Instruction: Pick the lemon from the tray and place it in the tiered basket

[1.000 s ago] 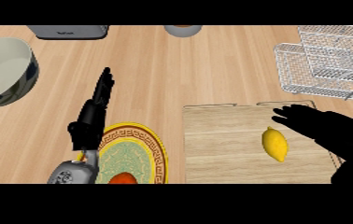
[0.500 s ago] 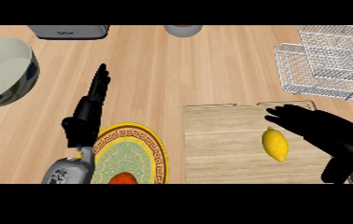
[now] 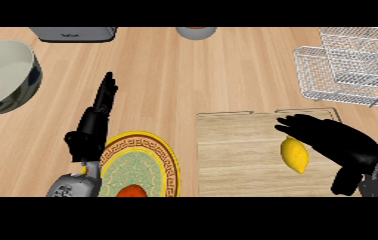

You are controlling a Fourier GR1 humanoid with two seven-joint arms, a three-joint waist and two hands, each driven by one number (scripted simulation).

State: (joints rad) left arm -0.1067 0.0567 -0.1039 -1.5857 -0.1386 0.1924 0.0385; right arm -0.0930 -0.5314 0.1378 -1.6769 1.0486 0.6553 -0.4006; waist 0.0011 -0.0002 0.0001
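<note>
Wooden counter, tray (image 3: 236, 154) bearing lemon (image 3: 294, 154), relaxed right hand (image 3: 332, 139) just beside it, tiered basket (image 3: 341, 69) cut off at right.

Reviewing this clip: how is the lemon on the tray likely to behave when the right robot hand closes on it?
The lemon is oval with tapered ends, lying on its side on the flat wooden tray, so it could roll if nudged. It probably stays rigid. Its smooth skin might slip under the right robot hand.

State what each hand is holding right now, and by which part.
Nothing is held. The right hand hovers open beside the lemon on the tray, fingers not closed round it. The left hand rests open.
</note>
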